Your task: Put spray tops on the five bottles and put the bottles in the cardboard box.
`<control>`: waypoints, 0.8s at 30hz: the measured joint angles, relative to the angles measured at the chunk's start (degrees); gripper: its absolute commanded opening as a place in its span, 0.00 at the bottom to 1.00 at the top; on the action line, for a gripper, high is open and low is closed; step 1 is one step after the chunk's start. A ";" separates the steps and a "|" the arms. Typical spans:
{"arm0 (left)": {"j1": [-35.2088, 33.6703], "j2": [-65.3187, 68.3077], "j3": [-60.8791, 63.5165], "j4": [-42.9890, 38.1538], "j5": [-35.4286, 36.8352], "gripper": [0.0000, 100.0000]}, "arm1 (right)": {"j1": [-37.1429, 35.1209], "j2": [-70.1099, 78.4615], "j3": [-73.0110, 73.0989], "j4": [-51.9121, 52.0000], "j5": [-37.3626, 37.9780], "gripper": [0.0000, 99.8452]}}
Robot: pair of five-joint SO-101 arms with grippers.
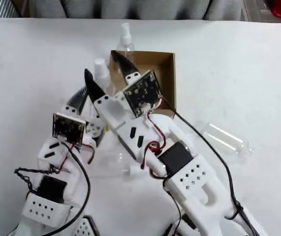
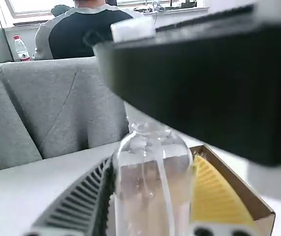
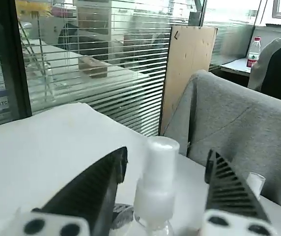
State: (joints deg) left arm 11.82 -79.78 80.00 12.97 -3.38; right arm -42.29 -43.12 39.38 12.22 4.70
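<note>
A clear bottle (image 2: 150, 182) stands upright just left of the cardboard box (image 1: 166, 64), with my left gripper (image 2: 150, 216) shut on its body between a ribbed black finger (image 2: 81, 206) and a yellow pad (image 2: 211, 196). A white spray top (image 3: 155, 182) sits on its neck. My right gripper (image 3: 167, 151) is open, one black finger on each side of that spray top (image 1: 101, 69) with gaps showing. A second bottle (image 1: 126, 39) with a spray top stands in the box. A bare bottle (image 1: 224, 137) lies on the table to the right.
The right arm's black gripper body (image 2: 204, 83) hangs close over the held bottle. Both arms crowd the table's front. Something clear (image 1: 112, 158) lies under the arms; I cannot tell what. A grey sofa back (image 3: 238, 123) runs along the far edge.
</note>
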 measured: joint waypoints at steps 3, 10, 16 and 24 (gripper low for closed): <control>0.00 0.00 0.00 0.00 0.00 0.02 | -0.53 -0.79 0.00 0.00 0.00 0.23; 0.00 0.00 0.00 0.00 0.00 0.02 | -0.26 -7.47 -0.18 1.14 0.00 0.18; 0.00 0.00 0.00 0.00 0.00 0.02 | 3.96 -8.35 -3.43 2.64 -4.48 0.05; 0.00 0.00 0.00 0.00 0.00 0.02 | 5.71 -4.48 -4.40 2.64 -5.36 0.01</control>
State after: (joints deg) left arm 11.82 -79.78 80.00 12.97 -3.38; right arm -36.57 -47.60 34.99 14.86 -0.66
